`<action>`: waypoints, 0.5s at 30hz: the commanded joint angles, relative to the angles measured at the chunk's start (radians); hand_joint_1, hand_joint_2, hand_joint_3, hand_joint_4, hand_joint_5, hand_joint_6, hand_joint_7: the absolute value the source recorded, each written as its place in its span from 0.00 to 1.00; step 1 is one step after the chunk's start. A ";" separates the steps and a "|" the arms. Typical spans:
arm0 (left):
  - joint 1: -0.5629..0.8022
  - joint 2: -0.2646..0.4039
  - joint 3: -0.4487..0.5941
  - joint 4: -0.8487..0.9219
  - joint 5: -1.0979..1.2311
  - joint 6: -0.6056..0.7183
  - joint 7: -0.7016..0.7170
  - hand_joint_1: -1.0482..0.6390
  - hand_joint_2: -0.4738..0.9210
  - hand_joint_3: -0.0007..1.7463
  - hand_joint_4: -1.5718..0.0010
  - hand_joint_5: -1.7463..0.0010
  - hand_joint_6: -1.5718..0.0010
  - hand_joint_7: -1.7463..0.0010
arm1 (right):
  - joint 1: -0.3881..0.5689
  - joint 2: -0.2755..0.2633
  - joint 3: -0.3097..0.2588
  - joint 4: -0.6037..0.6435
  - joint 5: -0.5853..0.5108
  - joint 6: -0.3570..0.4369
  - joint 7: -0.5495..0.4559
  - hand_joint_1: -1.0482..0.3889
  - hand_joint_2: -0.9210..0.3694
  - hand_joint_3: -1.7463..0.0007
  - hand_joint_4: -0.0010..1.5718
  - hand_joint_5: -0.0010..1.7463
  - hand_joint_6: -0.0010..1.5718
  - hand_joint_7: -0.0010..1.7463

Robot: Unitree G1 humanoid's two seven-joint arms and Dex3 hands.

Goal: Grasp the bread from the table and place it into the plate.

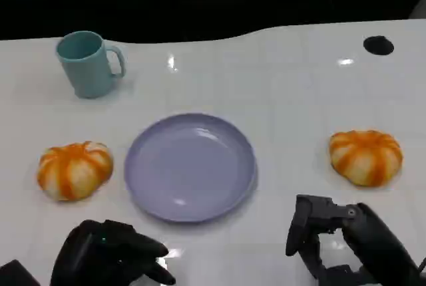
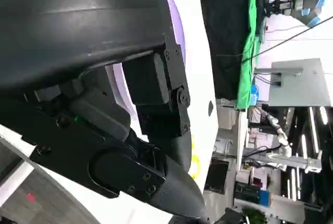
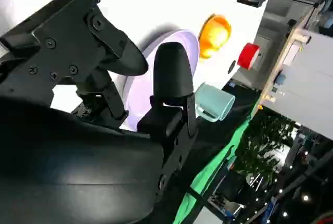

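Two round breads are seen flanking the plate point(image 1: 190, 166), no long axis discernible: one bread point(image 1: 74, 169) just beyond the empty, curled left hand point(image 1: 110, 254), another point(image 1: 366, 157) beyond the empty, closed right hand point(image 1: 343, 239).

A robotics lab or test workspace is indicated. In the left wrist view, a green cloth point(image 2: 248, 41) is hung along the far edge of the white table point(image 2: 205, 78), and beyond it, at the right of the frame, white equipment stands point(image 2: 302, 83), cabling and a robot arm point(image 2: 273, 125) are seen. In the right wrist view, at the lower right, ceiling lights point(image 3: 304, 198) and shelving are visible, with a red cylindrical object point(image 3: 248, 56) at the upper right.
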 commanded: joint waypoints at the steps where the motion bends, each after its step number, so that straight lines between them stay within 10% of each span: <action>1: -0.004 0.015 0.005 -0.004 0.005 0.003 0.008 0.00 0.90 0.00 0.00 0.80 0.00 0.93 | -0.004 -0.006 -0.002 0.011 0.010 -0.013 -0.002 0.67 0.40 0.24 0.56 1.00 0.46 0.84; 15: -0.003 0.015 0.005 -0.004 0.001 0.008 0.006 0.00 0.90 0.00 0.00 0.80 0.00 0.93 | -0.001 -0.007 -0.002 0.008 0.005 -0.010 -0.005 0.68 0.39 0.24 0.56 1.00 0.46 0.84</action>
